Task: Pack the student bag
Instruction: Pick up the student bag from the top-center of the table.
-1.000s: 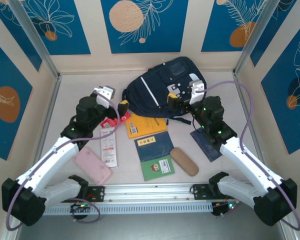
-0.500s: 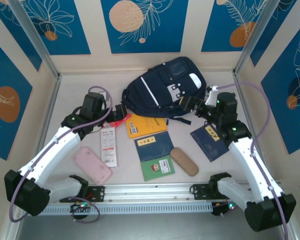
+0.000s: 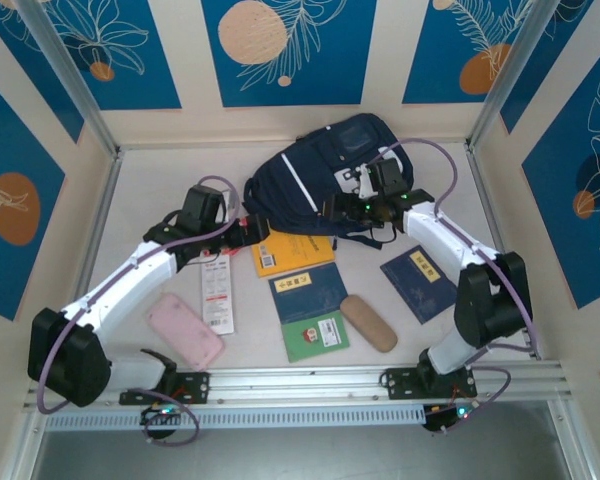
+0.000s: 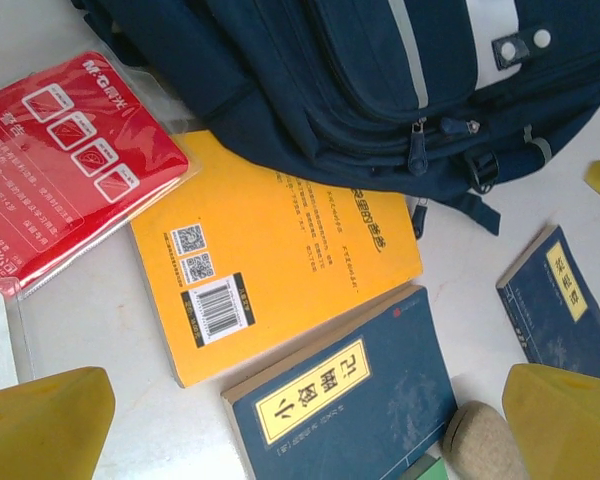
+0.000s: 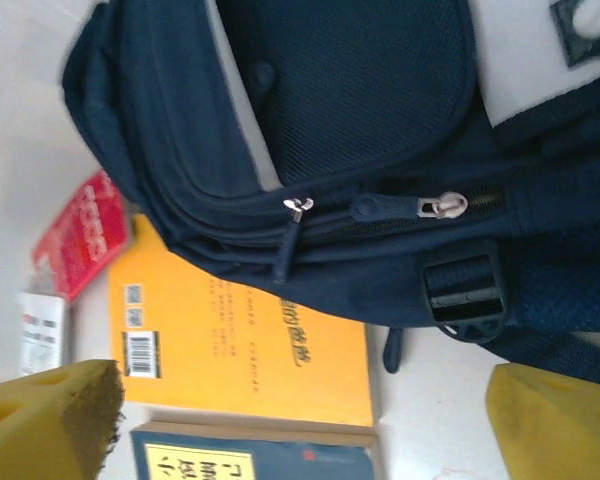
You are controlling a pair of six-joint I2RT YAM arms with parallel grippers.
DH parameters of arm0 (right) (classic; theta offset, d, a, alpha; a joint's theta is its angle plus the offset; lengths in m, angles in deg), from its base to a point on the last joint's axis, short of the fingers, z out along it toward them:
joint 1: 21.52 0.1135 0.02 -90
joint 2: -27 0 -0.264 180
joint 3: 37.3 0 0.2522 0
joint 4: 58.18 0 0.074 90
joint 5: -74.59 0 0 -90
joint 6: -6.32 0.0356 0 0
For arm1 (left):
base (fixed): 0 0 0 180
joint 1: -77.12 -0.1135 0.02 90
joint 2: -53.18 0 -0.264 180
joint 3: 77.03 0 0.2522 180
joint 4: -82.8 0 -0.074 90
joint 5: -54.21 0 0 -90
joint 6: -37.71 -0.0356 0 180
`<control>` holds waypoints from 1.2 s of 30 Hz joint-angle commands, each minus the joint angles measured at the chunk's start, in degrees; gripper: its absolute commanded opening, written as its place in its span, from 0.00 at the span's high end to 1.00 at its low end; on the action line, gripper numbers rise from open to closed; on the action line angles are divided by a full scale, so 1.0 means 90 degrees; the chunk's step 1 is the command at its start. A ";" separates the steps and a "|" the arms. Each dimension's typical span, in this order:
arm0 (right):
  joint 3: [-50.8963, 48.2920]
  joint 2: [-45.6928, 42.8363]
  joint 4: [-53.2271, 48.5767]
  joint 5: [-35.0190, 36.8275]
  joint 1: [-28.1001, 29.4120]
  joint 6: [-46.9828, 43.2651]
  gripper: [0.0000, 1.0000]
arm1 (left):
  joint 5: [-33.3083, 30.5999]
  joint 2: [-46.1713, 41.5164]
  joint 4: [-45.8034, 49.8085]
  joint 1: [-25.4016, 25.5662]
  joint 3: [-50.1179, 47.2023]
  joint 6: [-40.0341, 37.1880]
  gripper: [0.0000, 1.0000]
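- Both arms stretch inward, low over the table. The left gripper is spread wide and empty above a glossy yellow book.
- The right gripper has its foam pads apart, grasping nothing, and faces the bag's zips.
- The student bag, soft navy fabric, lies at rear centre with its visible zips closed, overlapping the book's edge.

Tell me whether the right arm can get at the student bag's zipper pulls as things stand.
Probably yes. The right hand is open and faces the student bag, whose zipper pulls show between its fingers with nothing covering them. The yellow book lies below, clear of the zipper.
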 commanded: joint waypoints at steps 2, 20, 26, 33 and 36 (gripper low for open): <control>0.0555 0.0655 -0.0304 -0.0296 -0.0240 -0.0886 0.13 | 0.0163 -0.0306 0.0338 -0.0028 -0.0093 -0.0335 0.00; 0.2432 0.2927 -0.0748 -0.0565 -0.0114 -0.1246 0.24 | 0.0291 -0.1008 0.0545 -0.0029 -0.0956 -0.0369 0.01; 0.1958 0.2309 -0.0507 -0.0158 0.0014 -0.1120 0.45 | 0.0192 -0.1003 0.0608 -0.0031 -0.0927 -0.0456 0.01; 0.1886 0.2170 -0.0361 -0.0743 -0.0160 -0.1277 0.71 | 0.0203 -0.0784 0.0696 -0.0030 -0.0797 -0.0536 0.02; 0.2084 0.2308 -0.0287 -0.1145 -0.0134 -0.1200 0.68 | 0.0198 -0.0796 0.0703 -0.0033 -0.0777 -0.0536 0.02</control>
